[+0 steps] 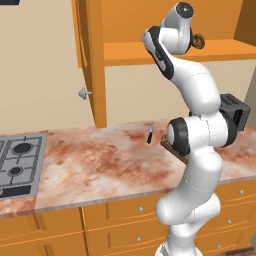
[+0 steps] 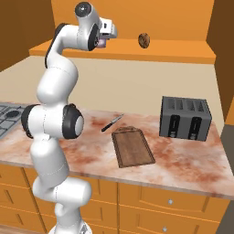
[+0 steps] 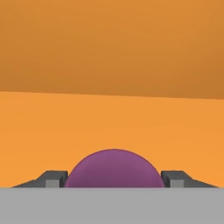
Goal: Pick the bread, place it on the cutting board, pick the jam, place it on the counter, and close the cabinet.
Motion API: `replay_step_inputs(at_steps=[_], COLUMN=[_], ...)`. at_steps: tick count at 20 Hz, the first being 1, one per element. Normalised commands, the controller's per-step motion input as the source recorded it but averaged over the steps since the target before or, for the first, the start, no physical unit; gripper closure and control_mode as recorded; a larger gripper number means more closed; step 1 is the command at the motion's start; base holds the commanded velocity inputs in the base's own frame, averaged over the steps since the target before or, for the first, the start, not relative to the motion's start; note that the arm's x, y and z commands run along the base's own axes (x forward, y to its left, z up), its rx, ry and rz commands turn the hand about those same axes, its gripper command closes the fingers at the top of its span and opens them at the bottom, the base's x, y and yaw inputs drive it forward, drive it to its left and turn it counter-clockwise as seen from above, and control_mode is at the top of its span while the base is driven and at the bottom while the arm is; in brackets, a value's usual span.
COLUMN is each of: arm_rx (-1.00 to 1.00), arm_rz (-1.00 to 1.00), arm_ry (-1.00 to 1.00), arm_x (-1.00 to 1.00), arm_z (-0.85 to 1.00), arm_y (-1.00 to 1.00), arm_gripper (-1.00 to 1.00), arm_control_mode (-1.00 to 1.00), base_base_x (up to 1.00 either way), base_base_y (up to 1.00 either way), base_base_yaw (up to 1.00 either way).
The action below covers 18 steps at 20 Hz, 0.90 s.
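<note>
The gripper [image 3: 113, 181] was up at the cabinet [image 2: 137, 18] shelf with its fingers closed on the jam [image 3: 113, 168], holding it, the jar dead ahead between them, the bread [image 2: 144, 40] farther right.

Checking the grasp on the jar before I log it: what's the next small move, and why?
Probably keep the fingers closed and draw the jam jar back out of the cabinet. In the hand view it sits centred between them, one finger on each side with no gaps. The bread is on the cabinet shelf, the cutting board bare.
</note>
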Motion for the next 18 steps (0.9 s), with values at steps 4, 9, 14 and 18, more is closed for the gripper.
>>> replay_step_inputs(at_steps=[4, 9, 14, 18], arm_rx=[0.00, 0.00, 0.00, 0.00], arm_rz=[0.00, 0.00, 0.00, 0.00], arm_ry=[-0.01, -0.03, 0.00, 0.00], arm_x=[-0.04, -0.30, -0.43, -0.53], arm_z=[0.00, 0.00, 0.00, 0.00], arm_y=[0.00, -0.01, -0.02, -0.06], arm_gripper=[1.00, 1.00, 1.00, 1.00], arm_control_mode=[-1.00, -1.00, -1.00, -1.00], base_base_x=[0.00, 0.00, 0.00, 0.00], base_base_y=[0.00, 0.00, 0.00, 0.00], base_base_yaw=[0.00, 0.00, 0.00, 0.00])
